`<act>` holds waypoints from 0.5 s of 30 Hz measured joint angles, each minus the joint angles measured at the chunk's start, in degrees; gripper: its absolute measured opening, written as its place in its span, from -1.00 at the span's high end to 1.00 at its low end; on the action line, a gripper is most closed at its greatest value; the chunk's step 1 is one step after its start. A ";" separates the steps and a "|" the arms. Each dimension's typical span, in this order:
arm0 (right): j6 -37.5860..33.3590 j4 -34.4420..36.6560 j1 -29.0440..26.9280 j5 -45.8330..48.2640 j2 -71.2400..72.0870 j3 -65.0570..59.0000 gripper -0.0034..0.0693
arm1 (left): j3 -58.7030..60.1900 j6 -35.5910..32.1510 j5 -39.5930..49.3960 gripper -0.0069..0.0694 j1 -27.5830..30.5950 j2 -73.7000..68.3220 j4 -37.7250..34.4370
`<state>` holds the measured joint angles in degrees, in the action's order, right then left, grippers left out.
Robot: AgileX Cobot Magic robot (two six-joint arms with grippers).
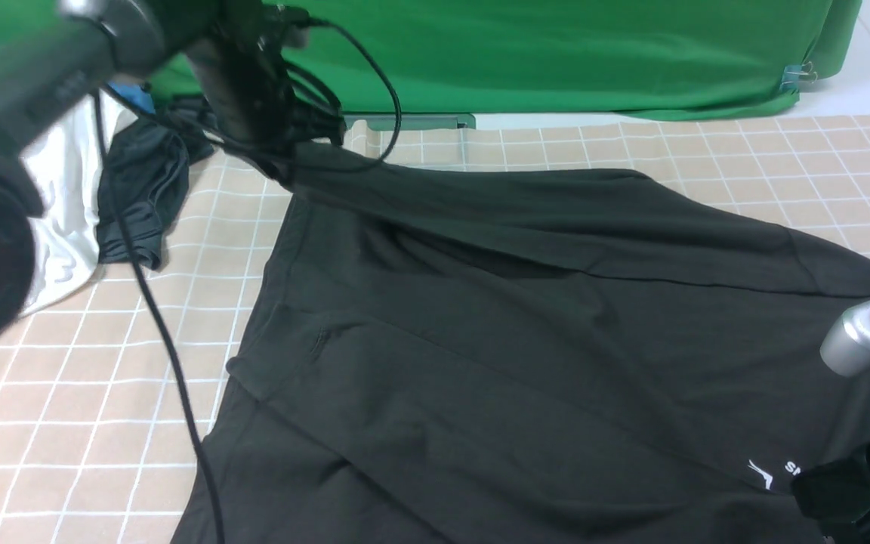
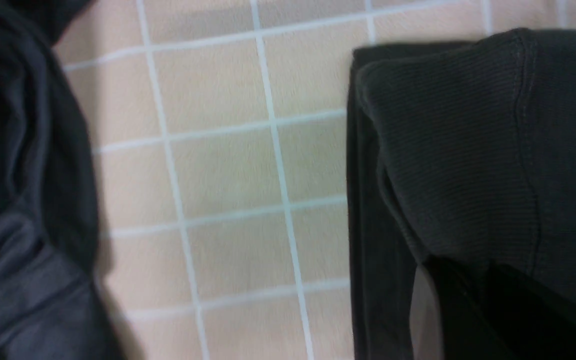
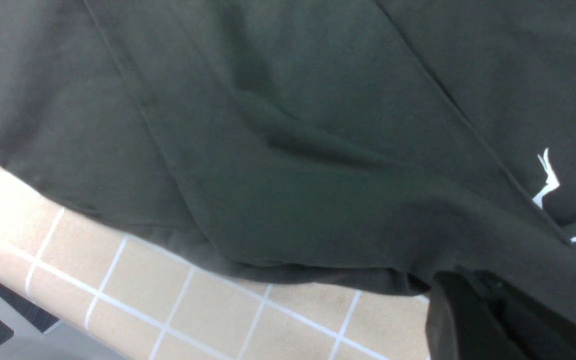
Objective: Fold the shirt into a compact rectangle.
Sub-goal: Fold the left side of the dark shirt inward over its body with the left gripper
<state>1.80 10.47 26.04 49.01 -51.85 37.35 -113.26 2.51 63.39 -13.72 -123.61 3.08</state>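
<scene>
The shirt (image 1: pixel 526 340) is spread wide and rumpled over the middle and right of the table (image 1: pixel 65 393), its black cloth crossed by long creases that run from the far left corner toward the near right. A white print (image 1: pixel 763 474) (a jagged peak and the first letters of a word) is seen at the near right, partly covered. The far left corner of the shirt is drawn up to the left gripper (image 1: pixel 288 162), whose jaws are hidden in the front view. From the wrist view, where a folded, stitched edge is raised off the table, they appear to be pinched on that edge. The right gripper (image 1: pixel 850 491) is pressed together on the shirt's near edge just beside the print, and that edge is held well clear of the table. A black cable (image 1: pixel 171 363) is draped from the left arm down across the checked surface. A dark garment (image 1: pixel 140 189) is bunched near the shirt's far left corner, apart from it, with a white cloth (image 1: pixel 65 196) beside it. A green backdrop (image 1: pixel 556 53) is hung behind the table.
</scene>
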 joint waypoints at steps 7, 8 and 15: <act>0.00 0.00 0.00 -0.63 0.00 0.00 0.78 | 3.70 1.28 5.63 0.69 0.00 9.67 -1.05; 0.00 0.00 0.00 -0.63 0.00 0.00 0.78 | 5.74 1.86 5.75 0.69 0.00 11.21 -1.59; 0.00 -1.65 0.00 -1.03 0.00 0.00 0.78 | 23.11 4.52 4.63 0.69 -0.05 19.78 -5.36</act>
<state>1.80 8.82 26.04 47.98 -51.85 37.35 -90.15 7.03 68.02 -13.77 -103.83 -2.29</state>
